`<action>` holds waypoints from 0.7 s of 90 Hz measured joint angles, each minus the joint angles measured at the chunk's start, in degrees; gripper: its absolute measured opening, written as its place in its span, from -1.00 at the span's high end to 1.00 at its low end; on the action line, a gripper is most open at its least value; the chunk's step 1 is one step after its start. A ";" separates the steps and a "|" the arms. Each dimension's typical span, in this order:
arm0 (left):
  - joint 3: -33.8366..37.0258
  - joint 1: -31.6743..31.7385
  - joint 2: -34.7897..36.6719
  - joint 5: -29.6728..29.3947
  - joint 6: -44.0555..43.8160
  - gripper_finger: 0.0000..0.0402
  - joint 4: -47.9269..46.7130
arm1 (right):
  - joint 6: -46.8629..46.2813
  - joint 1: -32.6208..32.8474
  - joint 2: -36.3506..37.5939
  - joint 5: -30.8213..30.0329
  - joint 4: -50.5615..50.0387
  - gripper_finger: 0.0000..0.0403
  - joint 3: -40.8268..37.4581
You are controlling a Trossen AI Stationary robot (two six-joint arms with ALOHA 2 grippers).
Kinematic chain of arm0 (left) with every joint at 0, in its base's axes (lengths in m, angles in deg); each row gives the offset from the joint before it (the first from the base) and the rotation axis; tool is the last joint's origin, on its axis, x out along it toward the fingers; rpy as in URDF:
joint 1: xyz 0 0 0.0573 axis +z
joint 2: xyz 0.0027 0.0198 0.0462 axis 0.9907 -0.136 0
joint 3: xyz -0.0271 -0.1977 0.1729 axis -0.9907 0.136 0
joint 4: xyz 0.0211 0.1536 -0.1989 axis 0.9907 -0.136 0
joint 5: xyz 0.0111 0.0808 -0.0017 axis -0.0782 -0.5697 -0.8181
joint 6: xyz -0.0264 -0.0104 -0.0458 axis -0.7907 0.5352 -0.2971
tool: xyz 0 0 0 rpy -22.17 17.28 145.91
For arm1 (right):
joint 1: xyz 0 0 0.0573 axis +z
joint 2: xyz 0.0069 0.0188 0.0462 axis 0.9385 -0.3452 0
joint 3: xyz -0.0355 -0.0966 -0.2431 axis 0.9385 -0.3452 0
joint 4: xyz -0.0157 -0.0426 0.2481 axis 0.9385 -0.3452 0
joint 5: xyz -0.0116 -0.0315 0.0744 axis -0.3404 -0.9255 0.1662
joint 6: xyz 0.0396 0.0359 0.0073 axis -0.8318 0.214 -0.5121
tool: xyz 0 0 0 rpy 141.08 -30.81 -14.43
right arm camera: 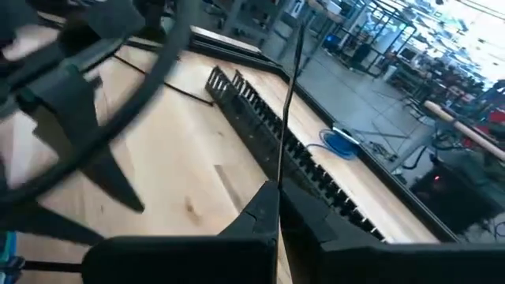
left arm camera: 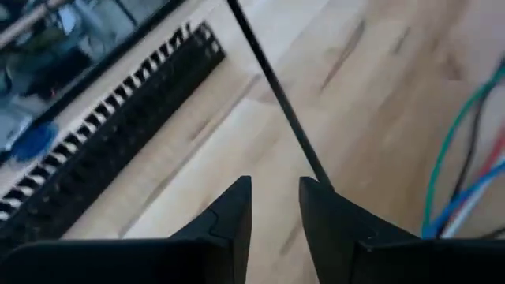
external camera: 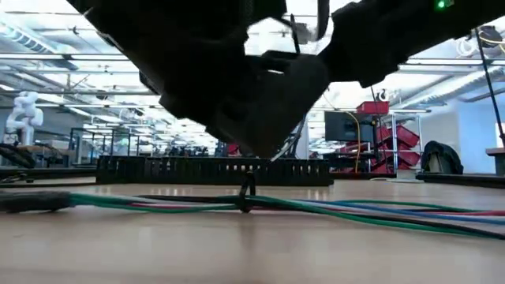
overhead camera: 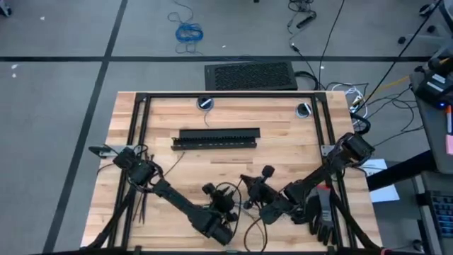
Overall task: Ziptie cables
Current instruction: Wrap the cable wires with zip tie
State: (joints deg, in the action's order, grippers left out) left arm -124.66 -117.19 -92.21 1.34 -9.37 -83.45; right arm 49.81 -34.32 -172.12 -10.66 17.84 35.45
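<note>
Right gripper (right arm camera: 278,207) is clenched on a ziptie (right arm camera: 289,95): in the right wrist view the thin dark strip runs straight up out of the shut fingertips toward the top of the frame. Left gripper (left arm camera: 275,207) has its fingers parted w/ a narrow gap, and another thin dark strip, prob a ziptie too (left arm camera: 276,95), passes just beside the right-hand finger (left arm camera: 335,229); can't tell if it's actually touching.

In the high view both grippers sit close together at the bottom center of the frame, left gripper (overhead camera: 218,224) just left of right gripper (overhead camera: 263,207).

The cables (external camera: 355,211) lie flat across the table (external camera: 237,252) in the low view, running left to right through the middle of the frame. A dark band w/ a short upright tail sits on them at about center, prob a tie already around the bundle, right under the arms.

IMO the step here is threading/cinching. To do it well: keep the right's hold firm, pull along the strip's own line, and let the left steady things so the bundle doesn't drag sideways.

Further back, the long black slotted bar (external camera: 213,170) sits well apart from the cables.
</note>
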 joint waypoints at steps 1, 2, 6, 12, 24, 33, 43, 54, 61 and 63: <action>0.00 -0.01 0.00 0.34 -0.01 0.47 0.08 | 0.18 0.10 0.00 0.01 0.23 1.00 0.00; 0.00 -0.03 0.00 0.68 -0.02 0.47 0.18 | 0.38 0.21 0.00 0.01 0.49 1.00 0.00; 0.00 -0.18 0.00 1.65 -0.04 0.47 0.65 | 1.21 0.61 -0.01 0.01 1.49 1.00 0.00; 0.00 -0.62 0.00 1.91 -0.10 0.47 1.30 | 2.83 1.21 -0.02 -0.34 3.49 1.00 -0.01; 0.00 -1.93 0.00 1.85 -1.11 0.47 3.39 | 8.82 2.65 -0.02 -3.18 9.51 1.00 -0.04; -0.02 -3.21 0.00 1.89 -3.13 0.49 3.97 | 13.30 3.43 0.06 -2.47 14.79 1.00 -0.04; -0.04 -4.30 0.00 0.96 -4.24 0.56 3.59 | 16.20 4.07 0.15 -2.05 18.70 1.00 -0.04; -0.07 -4.87 0.02 -1.21 -4.68 0.63 3.22 | 17.33 4.39 0.17 -0.96 20.36 1.00 -0.04; -0.07 -4.87 0.02 -1.21 -4.69 0.67 3.71 | 17.40 4.40 0.17 -0.84 20.36 1.00 -0.04; -0.07 -4.81 0.02 -1.21 -4.69 0.68 4.00 | 17.40 4.41 0.17 -0.82 20.36 1.00 -0.04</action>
State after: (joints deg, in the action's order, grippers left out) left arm -124.73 -122.00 -92.19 0.13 -14.06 -79.45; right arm 67.21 -29.90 -171.95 -11.48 38.20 35.40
